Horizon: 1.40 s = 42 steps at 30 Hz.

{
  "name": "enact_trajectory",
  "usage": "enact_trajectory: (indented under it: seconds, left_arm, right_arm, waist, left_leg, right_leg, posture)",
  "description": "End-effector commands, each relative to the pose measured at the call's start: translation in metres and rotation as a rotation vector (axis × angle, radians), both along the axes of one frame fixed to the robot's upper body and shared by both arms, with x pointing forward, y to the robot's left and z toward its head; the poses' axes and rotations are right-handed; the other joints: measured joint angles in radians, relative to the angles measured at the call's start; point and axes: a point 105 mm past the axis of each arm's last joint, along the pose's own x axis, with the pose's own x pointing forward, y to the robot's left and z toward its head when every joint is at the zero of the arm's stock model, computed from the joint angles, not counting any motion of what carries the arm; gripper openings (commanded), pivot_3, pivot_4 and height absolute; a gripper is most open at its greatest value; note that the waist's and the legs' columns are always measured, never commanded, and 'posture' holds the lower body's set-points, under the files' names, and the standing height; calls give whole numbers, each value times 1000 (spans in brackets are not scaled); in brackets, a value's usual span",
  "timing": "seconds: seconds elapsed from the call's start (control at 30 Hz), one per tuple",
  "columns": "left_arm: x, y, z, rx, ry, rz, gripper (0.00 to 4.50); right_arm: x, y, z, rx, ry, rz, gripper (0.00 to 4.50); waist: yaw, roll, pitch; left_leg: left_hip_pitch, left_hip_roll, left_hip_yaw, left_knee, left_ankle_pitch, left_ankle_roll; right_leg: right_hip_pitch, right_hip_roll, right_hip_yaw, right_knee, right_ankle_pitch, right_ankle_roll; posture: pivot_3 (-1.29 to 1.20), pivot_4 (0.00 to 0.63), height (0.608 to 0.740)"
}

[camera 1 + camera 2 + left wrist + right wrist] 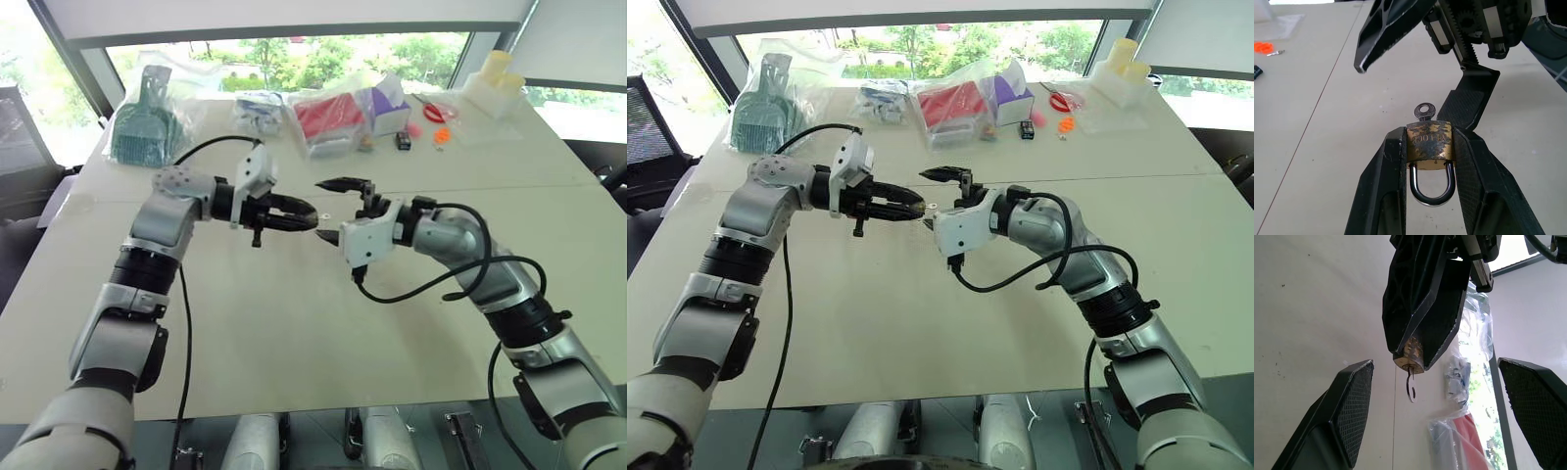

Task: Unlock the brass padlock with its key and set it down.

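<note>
Padlock point(1429, 146) in left pincer point(1429, 147), keyed

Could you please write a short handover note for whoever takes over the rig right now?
Left gripper: shut on the brass padlock, held above the table, shackle seated in the body.
Right gripper: open, fingers either side of the key, not touching it.
Done: key sits in the keyhole.
Left: grip the key, turn it, free the shackle, set the padlock down.
</note>
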Motion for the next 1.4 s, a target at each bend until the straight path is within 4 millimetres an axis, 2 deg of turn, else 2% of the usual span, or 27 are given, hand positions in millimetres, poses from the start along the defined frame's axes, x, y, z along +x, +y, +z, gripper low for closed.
enact_trajectory:
  seconds: [0.03, 0.13, 0.23, 0.27, 0.33, 0.57, 0.9, 1.07, 1.17, 1.23, 1.4]
  left_arm:
    - [-1, -1, 16, -11, -61, -13, 743]
    - [-2, 0, 13, 2, -61, -15, 743]
    - [-1, 0, 13, 3, -61, -13, 743]
    - [-1, 0, 12, 5, -62, -14, 743]
    - [-1, -1, 12, 7, -66, -15, 743]
    - [-3, -4, 12, 24, -105, -32, 743]
    - [-2, -18, 1, 198, -432, -107, 743]
    - [-3, -24, 2, 235, -584, -150, 743]
    - [-3, -23, 2, 214, -547, -148, 743]
    - [-2, -22, 4, 163, -456, -128, 743]
    - [0, -20, 21, -1, -204, -81, 743]
  right_arm:
    - [-1, 2, 17, 20, -78, 15, 4138]
    - [-1, 1, 16, 16, -81, 15, 3236]
    - [-1, 1, 15, 13, -79, 18, 1782]
    - [-2, 1, 15, 11, -78, 20, 1144]
    - [-2, 2, 15, 11, -77, 25, 145]
    - [-4, 7, 13, 15, -29, 39, 61]
    - [-10, 25, 23, 127, 337, 103, 61]
    - [-16, 29, 17, 149, 600, 99, 61]
    - [-16, 32, 29, 186, 535, 103, 61]
    - [-12, 29, 31, 143, 393, 89, 61]
    - [-8, 16, 13, -50, 25, 89, 61]
  waist:
    - [-1, 0, 0]
    - [2, 0, 0]
    - [2, 0, 0]
    - [2, 0, 0]
    - [2, 0, 0]
    - [1, 0, 0]
    - [3, 0, 0]
    - [3, 0, 0]
    - [3, 0, 0]
    - [3, 0, 0]
    - [4, 0, 0]
  left_leg:
    - [0, 0, 0, 0, 0, 0]
    - [0, 0, 0, 0, 0, 0]
    - [0, 0, 0, 0, 0, 0]
    - [0, 0, 0, 0, 0, 0]
    - [0, 0, 0, 0, 0, 0]
    - [0, 0, 0, 0, 0, 0]
    - [0, 0, 0, 0, 0, 0]
    - [0, 0, 0, 0, 0, 0]
    - [0, 0, 0, 0, 0, 0]
    - [0, 0, 0, 0, 0, 0]
    - [0, -1, 0, 0, 0, 0]
  right_leg:
    - [0, 0, 0, 0, 0, 0]
    - [0, 0, 0, 0, 0, 0]
    - [0, 0, 0, 0, 0, 0]
    - [0, 0, 0, 0, 0, 0]
    - [0, 0, 0, 0, 0, 0]
    - [0, 0, 0, 0, 0, 0]
    - [0, 0, 0, 0, 0, 0]
    - [0, 0, 0, 0, 0, 0]
    - [0, 0, 0, 0, 0, 0]
    - [0, 0, 0, 0, 0, 0]
    - [0, 0, 0, 0, 0, 0]
  posture:
    - [0, 150, 740]
    - [0, 150, 740]
    - [0, 150, 740]
    - [0, 150, 740]
    - [0, 150, 740]
    - [0, 150, 740]
    - [0, 150, 740]
    - [0, 150, 740]
    - [0, 150, 740]
    - [0, 150, 740]
    - [0, 150, 740]
